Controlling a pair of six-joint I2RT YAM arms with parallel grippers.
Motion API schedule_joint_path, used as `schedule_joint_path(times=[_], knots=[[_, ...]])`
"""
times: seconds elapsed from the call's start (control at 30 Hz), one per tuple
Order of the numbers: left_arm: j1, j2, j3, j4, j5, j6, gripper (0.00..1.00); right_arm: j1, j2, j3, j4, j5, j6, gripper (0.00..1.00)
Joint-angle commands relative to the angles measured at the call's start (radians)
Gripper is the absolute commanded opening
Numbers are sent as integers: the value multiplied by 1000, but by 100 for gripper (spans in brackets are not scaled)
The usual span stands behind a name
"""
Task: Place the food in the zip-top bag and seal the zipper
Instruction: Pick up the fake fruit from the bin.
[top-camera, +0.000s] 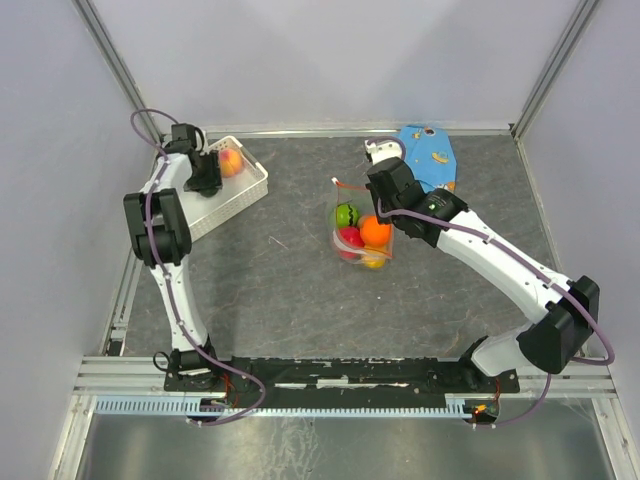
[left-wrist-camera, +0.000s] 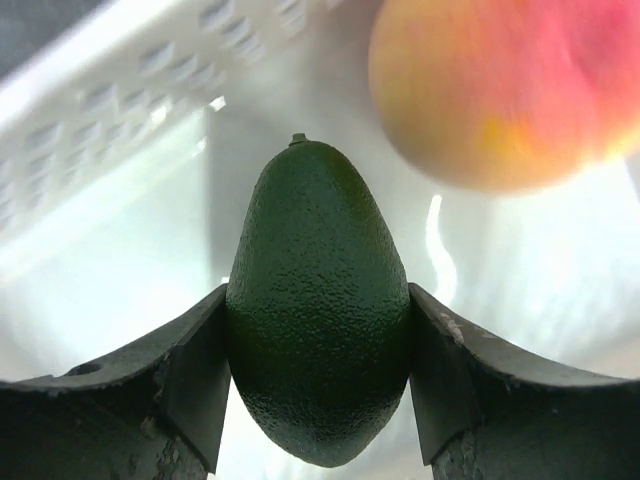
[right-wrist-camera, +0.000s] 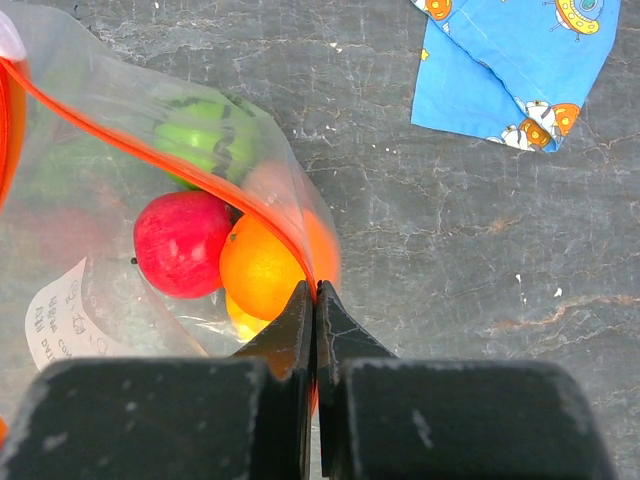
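The clear zip-top bag lies mid-table holding a striped green fruit, a red one, an orange one and a yellow one. My right gripper is shut on its red-orange zipper at the bag's edge, holding the mouth up. In the white basket my left gripper has both pads pressed on a dark green fruit lying on its side between them. A peach-pink fruit lies just beyond it in the basket, also seen from above.
A blue patterned cloth lies at the back right, behind the right wrist. The basket's lattice wall rises close on the left of the left gripper. The workspace is fenced by grey walls at the back and sides.
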Motion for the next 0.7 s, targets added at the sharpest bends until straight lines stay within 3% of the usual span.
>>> schedule_joint_path(times=[0.0, 0.33, 0.67], knots=[[5, -238, -112, 100, 24, -85, 38, -4, -36, 10, 48, 32, -21, 2], [5, -548, -316, 71, 114, -185, 34, -4, -25, 42, 62, 10, -9, 2], [-21, -865, -576, 138, 358, -264, 34, -3, -34, 47, 74, -10, -8, 2]])
